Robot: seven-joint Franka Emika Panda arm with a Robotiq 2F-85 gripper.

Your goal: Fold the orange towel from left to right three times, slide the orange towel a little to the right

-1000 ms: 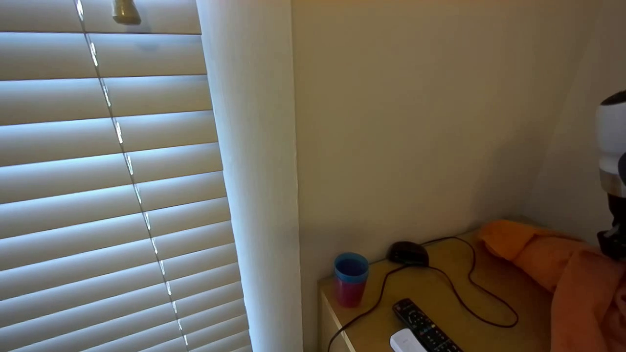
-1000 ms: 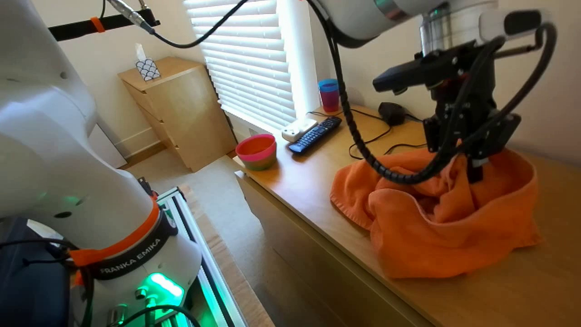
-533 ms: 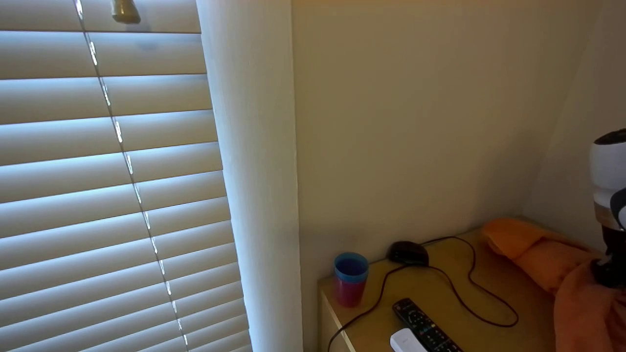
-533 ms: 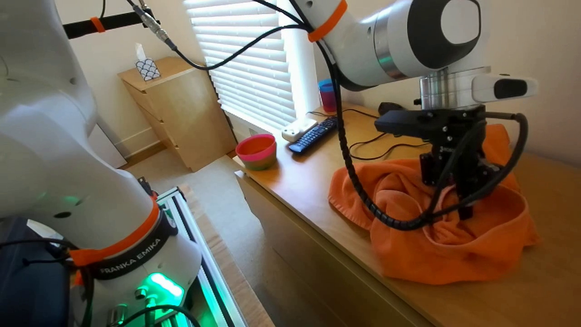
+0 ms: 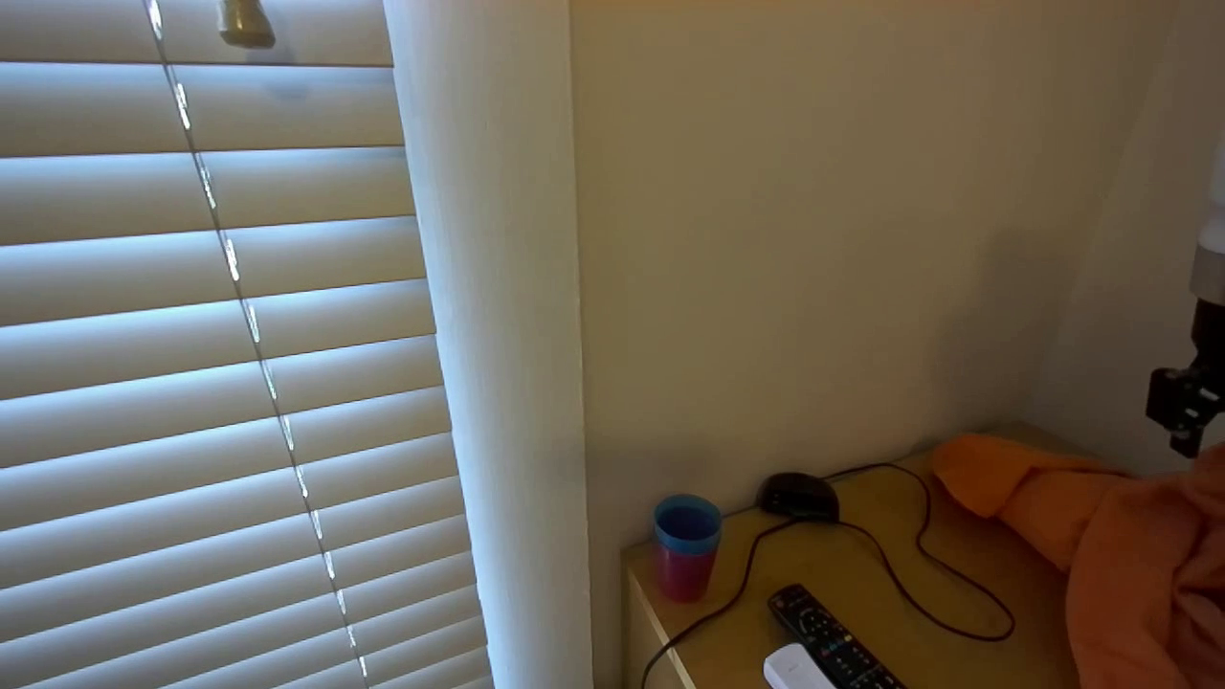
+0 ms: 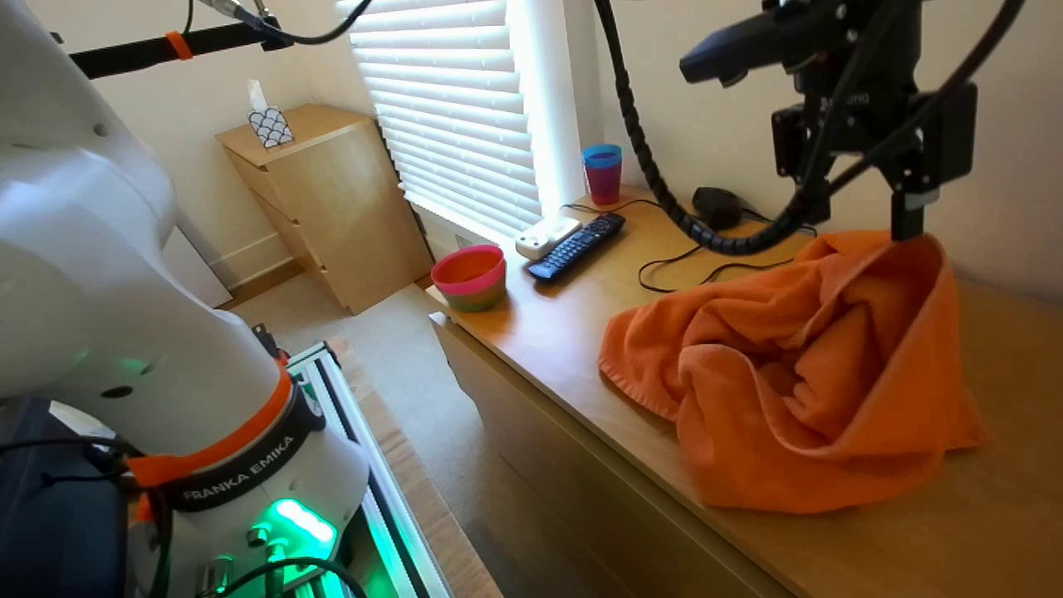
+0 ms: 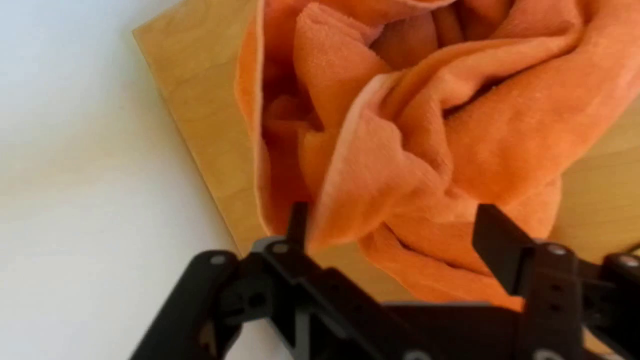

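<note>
The black pincer [image 7: 392, 215] is spread wide just over the orange towel [image 7: 425, 140], with one edge of the cloth close to one side of it; I cannot tell if they touch. In an exterior view, the towel lies in a messy heap on the right part of the wooden counter [image 6: 573, 307], with a bit sticking up on its far side. Left of it are a pink and green bowl [image 6: 469, 281], a black remote [image 6: 575, 247] and, farther back, a pink and blue cup [image 6: 602, 174].
</note>
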